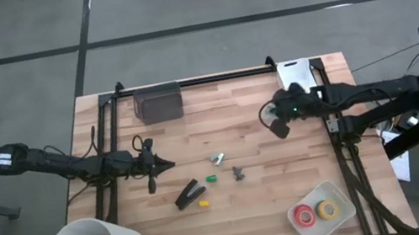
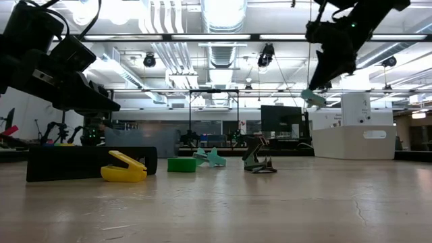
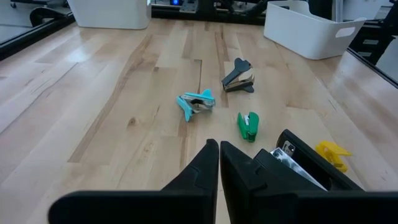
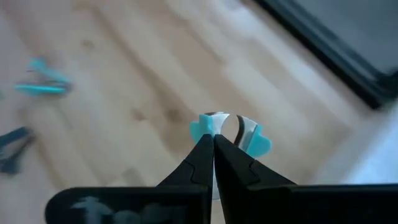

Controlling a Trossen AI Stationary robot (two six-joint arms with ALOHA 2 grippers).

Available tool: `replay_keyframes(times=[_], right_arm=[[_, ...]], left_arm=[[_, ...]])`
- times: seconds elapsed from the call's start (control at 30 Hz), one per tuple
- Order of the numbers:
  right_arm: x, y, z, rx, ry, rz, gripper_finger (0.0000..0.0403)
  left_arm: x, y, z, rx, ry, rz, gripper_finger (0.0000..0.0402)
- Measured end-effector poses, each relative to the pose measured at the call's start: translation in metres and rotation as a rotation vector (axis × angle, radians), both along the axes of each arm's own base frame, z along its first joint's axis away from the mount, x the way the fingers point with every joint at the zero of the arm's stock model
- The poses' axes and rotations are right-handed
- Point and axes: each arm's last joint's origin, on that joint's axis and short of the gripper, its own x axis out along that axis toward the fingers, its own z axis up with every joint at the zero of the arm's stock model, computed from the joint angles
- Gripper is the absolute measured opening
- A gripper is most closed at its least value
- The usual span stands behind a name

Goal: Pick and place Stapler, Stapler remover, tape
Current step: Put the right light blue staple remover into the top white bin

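The right gripper (image 4: 213,138) pinches a teal-winged staple remover (image 4: 229,133) with a metal middle, held above the table at about two o'clock. The black stapler (image 1: 190,194) lies near six o'clock. A white bin (image 1: 342,223) at five o'clock holds a red tape roll (image 1: 304,215) and a yellow one (image 1: 326,210). The left gripper (image 1: 168,164), fingers pressed together, waits at nine o'clock.

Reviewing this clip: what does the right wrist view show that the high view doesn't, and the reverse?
Right wrist only: the right hand is shut on a light-blue staple remover. High only: the stapler, two tape rolls in the white tray, and the left hand waiting near the stapler. Both: the teal staple remover and a dark staple remover lying on the table.
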Motion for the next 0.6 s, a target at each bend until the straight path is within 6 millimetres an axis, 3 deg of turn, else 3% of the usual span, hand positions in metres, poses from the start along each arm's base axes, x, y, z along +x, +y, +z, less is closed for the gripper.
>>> replay_keyframes(times=[0.27, 0.6], right_arm=[[-0.023, -0.015, 0.008, -0.054, 0.0, -0.197, 0.0008], [-0.042, -0.05, 0.004, -0.057, 0.078, -0.417, 0.0008]], left_arm=[[0.0, 0.0, 0.0, 0.0, 0.0, 0.0, 0.0019], [0.0, 0.0, 0.0, 0.0, 0.0, 0.0, 0.002]])
